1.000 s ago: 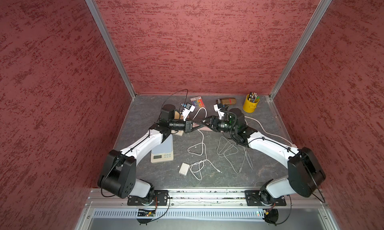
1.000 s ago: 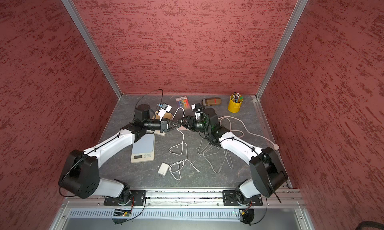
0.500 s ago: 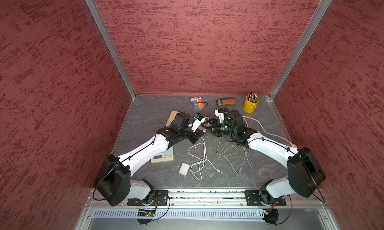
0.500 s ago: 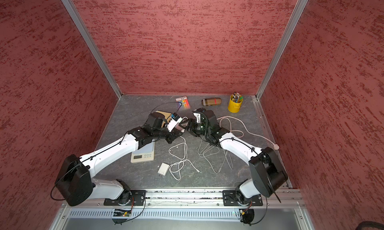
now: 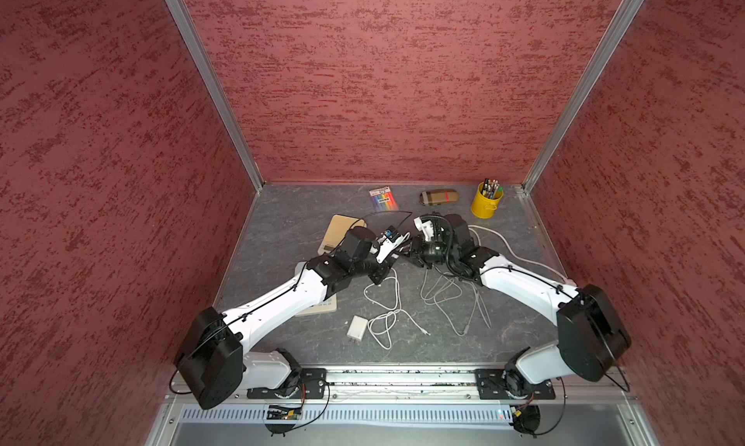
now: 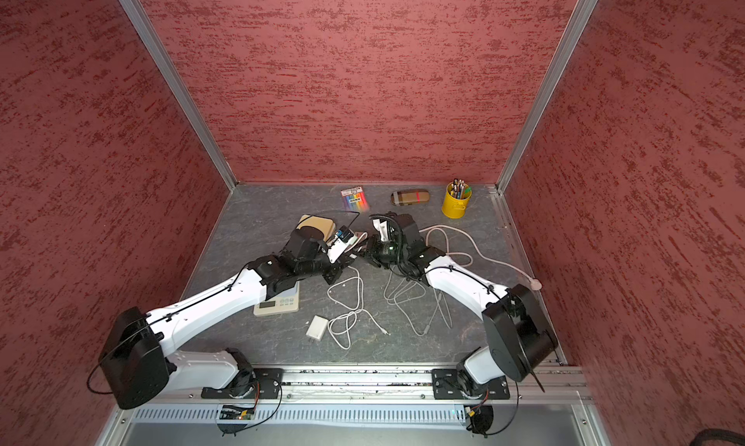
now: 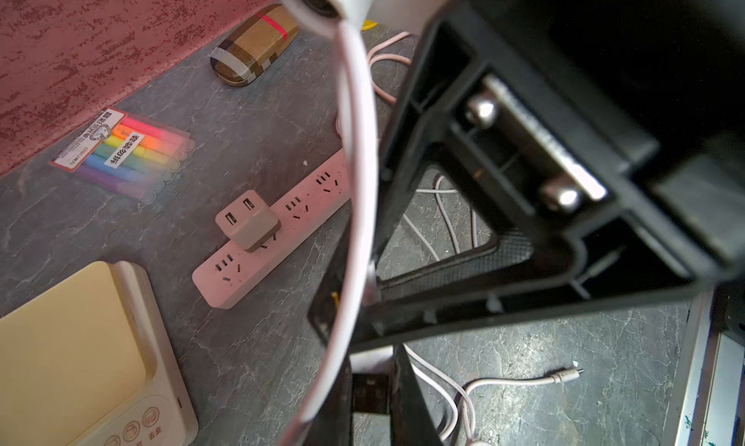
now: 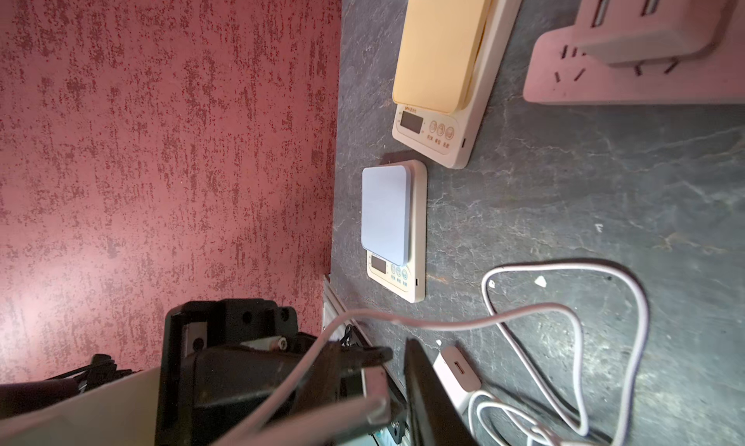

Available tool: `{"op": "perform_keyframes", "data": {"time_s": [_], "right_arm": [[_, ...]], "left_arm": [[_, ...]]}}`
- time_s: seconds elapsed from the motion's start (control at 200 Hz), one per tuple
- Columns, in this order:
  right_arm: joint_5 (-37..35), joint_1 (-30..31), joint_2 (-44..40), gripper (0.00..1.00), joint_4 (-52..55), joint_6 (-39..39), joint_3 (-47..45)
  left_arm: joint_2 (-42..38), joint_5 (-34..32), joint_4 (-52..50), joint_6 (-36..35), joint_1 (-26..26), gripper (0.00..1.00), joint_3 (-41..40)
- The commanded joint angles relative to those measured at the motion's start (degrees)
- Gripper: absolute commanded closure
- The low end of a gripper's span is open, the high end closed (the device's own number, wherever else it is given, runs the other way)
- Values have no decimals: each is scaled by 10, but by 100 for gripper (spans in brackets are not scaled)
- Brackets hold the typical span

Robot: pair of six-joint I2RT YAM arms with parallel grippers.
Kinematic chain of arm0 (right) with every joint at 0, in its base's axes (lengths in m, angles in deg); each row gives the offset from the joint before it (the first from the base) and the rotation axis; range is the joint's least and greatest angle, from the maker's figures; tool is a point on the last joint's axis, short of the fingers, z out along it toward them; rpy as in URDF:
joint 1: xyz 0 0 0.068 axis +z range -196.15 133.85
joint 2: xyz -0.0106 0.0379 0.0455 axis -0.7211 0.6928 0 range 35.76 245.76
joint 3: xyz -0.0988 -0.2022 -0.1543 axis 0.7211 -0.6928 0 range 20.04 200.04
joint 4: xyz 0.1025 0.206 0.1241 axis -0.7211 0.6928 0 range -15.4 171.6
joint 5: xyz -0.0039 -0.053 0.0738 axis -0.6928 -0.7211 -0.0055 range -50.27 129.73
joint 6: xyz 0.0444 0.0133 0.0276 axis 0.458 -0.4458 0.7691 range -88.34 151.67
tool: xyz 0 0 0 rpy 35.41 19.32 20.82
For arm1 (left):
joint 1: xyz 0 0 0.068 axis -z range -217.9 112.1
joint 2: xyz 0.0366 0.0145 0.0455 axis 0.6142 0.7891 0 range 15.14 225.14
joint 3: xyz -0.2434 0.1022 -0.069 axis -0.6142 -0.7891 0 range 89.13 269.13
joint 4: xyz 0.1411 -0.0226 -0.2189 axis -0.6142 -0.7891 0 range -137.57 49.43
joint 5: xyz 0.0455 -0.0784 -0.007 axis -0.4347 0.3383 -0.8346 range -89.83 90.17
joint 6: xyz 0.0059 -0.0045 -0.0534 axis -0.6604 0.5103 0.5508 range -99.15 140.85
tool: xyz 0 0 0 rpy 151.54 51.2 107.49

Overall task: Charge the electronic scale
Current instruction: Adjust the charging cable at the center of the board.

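Observation:
Two electronic scales lie at the table's left. One has a yellow top (image 5: 340, 230) (image 8: 443, 44). The other has a blue top (image 6: 278, 303) (image 8: 387, 210) and lies partly under my left arm. A USB adapter (image 7: 248, 222) sits plugged into the pink power strip (image 7: 225, 278). Above the table's middle, my left gripper (image 5: 394, 255) (image 7: 371, 387) is shut on the white plug (image 7: 371, 359) (image 8: 377, 377) of a charging cable (image 8: 443, 323). My right gripper (image 5: 409, 252) (image 8: 393, 387) faces it tip to tip, jaws narrow around that plug. Contact is too blurred to judge.
A loose white charger brick (image 5: 357, 328) with a coiled cable lies near the front. More cable loops (image 5: 447, 294) sprawl under the right arm. A highlighter pack (image 5: 383, 198), a plaid case (image 5: 438, 197) and a yellow pencil cup (image 5: 486, 204) line the back wall.
My left arm has come lower and turned, now crossing over the blue-topped scale and uncovering the yellow-topped one. Both grippers still meet tip to tip above the power strip.

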Motion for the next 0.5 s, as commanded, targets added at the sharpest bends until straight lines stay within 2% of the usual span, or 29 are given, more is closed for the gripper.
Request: {"op": "perform_keyframes", "data": {"time_s": [0.0,0.06,0.291,0.321,0.351,0.416,0.456,0.491], "right_arm": [[22,4,16,68,-23,7,-2],[26,6,18,71,-19,5,0],[19,14,10,100,8,-9,5],[14,13,7,100,11,-10,5],[8,14,5,100,17,-12,6],[-7,13,1,100,42,-27,15],[-17,12,2,100,69,-43,26],[-23,12,4,100,96,-59,40]], "left_arm": [[-9,-12,23,-15,10,100,-2],[-8,-12,25,-13,10,100,-3],[-4,-7,33,-4,6,100,-3],[-3,-4,32,-2,6,98,-2],[-2,0,32,0,4,91,-2],[-5,9,33,4,-2,55,-2],[-9,18,34,8,-9,46,-4],[-15,30,37,14,-16,42,-7]]}}
